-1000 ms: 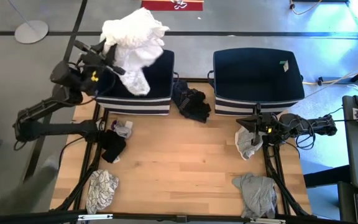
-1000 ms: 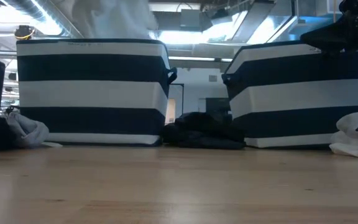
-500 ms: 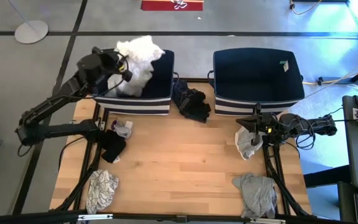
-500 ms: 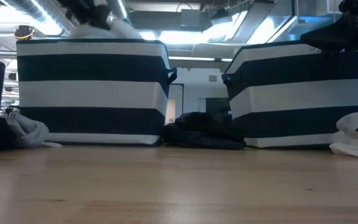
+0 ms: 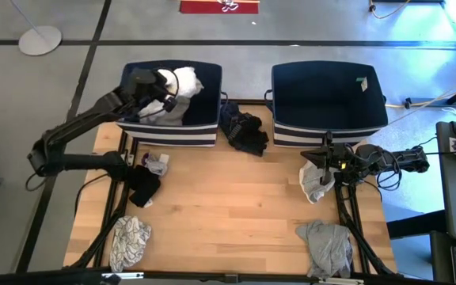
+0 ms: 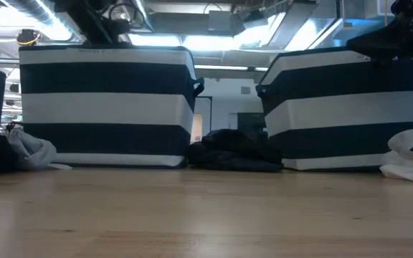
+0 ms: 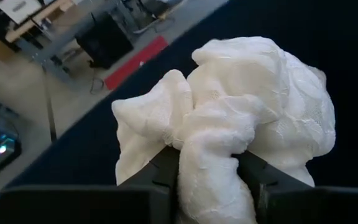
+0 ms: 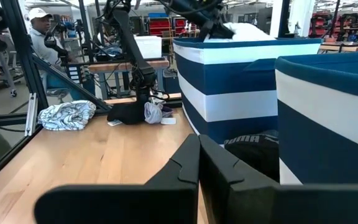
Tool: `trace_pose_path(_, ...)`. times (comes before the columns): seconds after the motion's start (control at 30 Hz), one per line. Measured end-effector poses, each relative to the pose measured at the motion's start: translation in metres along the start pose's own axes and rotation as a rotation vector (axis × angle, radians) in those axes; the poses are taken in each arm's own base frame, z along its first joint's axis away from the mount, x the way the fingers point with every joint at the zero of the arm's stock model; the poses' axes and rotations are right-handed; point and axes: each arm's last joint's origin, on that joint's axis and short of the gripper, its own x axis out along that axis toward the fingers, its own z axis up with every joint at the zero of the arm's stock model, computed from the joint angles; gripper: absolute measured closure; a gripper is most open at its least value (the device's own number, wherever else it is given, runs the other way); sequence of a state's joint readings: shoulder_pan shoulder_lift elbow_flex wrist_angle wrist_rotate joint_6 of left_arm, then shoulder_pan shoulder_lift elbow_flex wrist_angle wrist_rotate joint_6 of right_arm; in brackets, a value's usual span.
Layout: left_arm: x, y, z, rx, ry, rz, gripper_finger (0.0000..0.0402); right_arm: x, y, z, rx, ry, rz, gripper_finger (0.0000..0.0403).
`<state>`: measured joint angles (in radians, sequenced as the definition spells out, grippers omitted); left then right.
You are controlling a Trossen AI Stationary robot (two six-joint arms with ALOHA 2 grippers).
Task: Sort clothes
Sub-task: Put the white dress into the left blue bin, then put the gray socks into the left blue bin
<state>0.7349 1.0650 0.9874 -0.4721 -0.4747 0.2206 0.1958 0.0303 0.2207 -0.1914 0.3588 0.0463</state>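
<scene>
My left gripper [image 5: 158,89] reaches into the left navy bin [image 5: 172,131] and is shut on a white crinkled garment [image 5: 180,82], which also shows in the left wrist view [image 7: 260,99]. My right gripper [image 5: 311,156] is shut and empty above the table's right side, just over a light grey-white garment [image 5: 315,184]. On the table lie a black garment [image 5: 244,131] between the bins, a black one [image 5: 143,187] and a small pale one [image 5: 157,165] at the left, a patterned one [image 5: 131,241] at the near left, and a grey one [image 5: 327,247] at the near right. My left gripper pinches a bunched fold of the white garment [image 7: 211,163] between its two fingers [image 7: 160,169], several layers thick. The fingers slant down into the bin from its left side. The rest of the garment lies heaped beyond the fingers inside the bin.
The right navy bin [image 5: 328,127] stands at the far right with a small tag inside. Both bins have striped walls and stand along the table's far edge. Bare wood shows in the middle of the table [image 5: 236,206]. A person [image 8: 39,22] stands beyond the table's left side.
My left gripper has gone down and toward the table's right edge into the left bin, still shut on the white garment. The garment, held spread high above the bin, has sunk and now lies bunched inside it.
</scene>
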Motion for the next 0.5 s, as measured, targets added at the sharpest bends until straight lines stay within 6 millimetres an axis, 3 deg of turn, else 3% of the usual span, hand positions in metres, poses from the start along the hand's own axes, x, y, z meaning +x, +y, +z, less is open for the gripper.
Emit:
trace_pose_path(0.23, 0.017, -0.01, -0.004, -0.005, 0.077, -0.016, 0.027, 0.0, 0.0, -0.002, -0.006, 0.016, -0.001, 0.0395)
trace_pose_path(0.5, 0.011, -0.007, -0.002, -0.065, 0.079, -0.033, 0.0187, 0.0, 0.0, -0.002, -0.007, 0.018, -0.001, 0.0395)
